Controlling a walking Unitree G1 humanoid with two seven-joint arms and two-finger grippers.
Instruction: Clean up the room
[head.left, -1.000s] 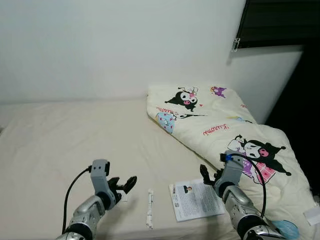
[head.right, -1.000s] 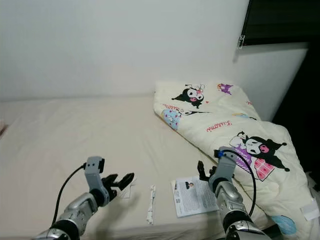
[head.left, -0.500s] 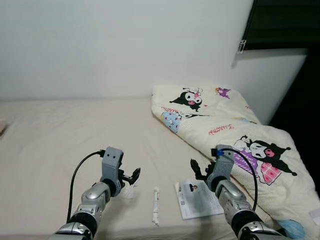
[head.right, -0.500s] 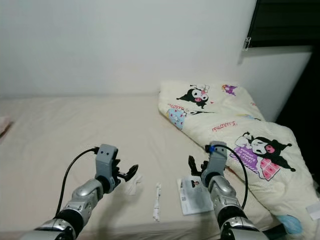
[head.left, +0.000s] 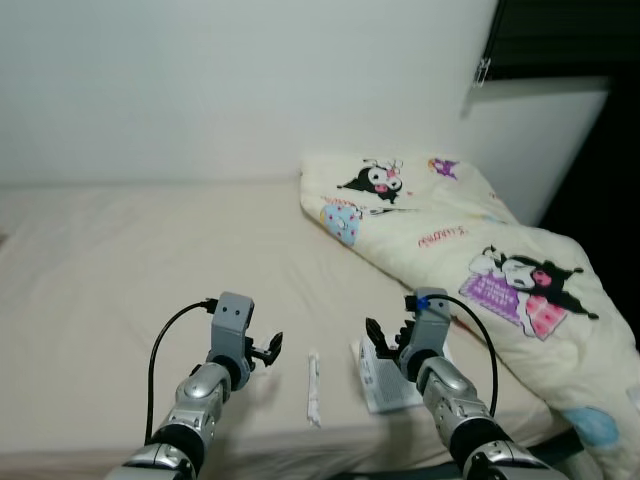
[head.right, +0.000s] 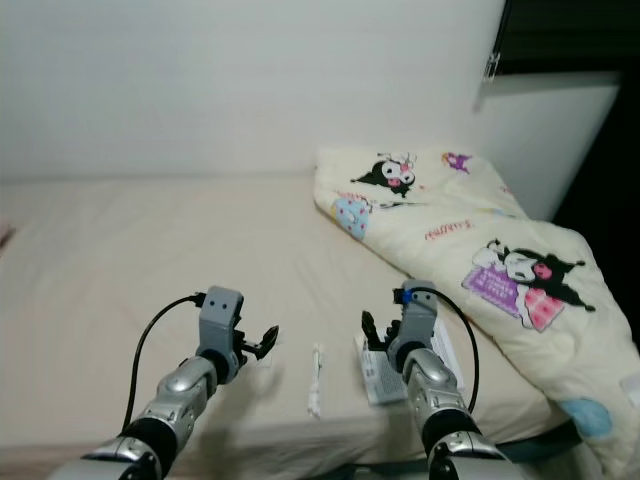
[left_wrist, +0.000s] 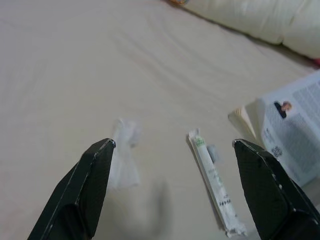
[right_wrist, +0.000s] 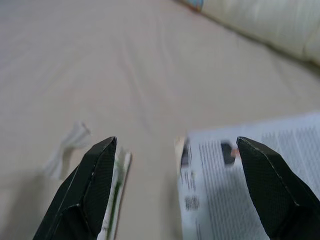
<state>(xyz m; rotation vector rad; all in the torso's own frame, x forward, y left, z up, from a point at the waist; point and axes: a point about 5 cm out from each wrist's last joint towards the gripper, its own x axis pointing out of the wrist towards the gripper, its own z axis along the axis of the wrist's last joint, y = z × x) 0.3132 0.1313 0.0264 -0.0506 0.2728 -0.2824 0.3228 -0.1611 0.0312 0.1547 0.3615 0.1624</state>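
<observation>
On the beige bed (head.left: 120, 260) near its front edge lie three bits of litter. A crumpled white tissue (left_wrist: 123, 159) sits just ahead of my left gripper (head.left: 266, 349), which is open and hovers over it. A thin white wrapped stick (head.left: 313, 387) lies in the middle. A printed leaflet (head.left: 388, 375) lies to the right, under my open right gripper (head.left: 387, 334). In the right wrist view the leaflet (right_wrist: 250, 170) shows between the fingers with the wrapped stick (right_wrist: 115, 200) beside it.
A cream cartoon-print quilt (head.left: 470, 250) is heaped over the bed's right side. A white wall (head.left: 240, 90) runs behind the bed, and a dark window (head.left: 560, 35) is at the upper right. The bed's front edge (head.left: 300, 455) is close below the arms.
The camera has shifted and tilted down a little. Both grippers have drawn inward and lower over the bed, the right one now above the leaflet's left edge.
</observation>
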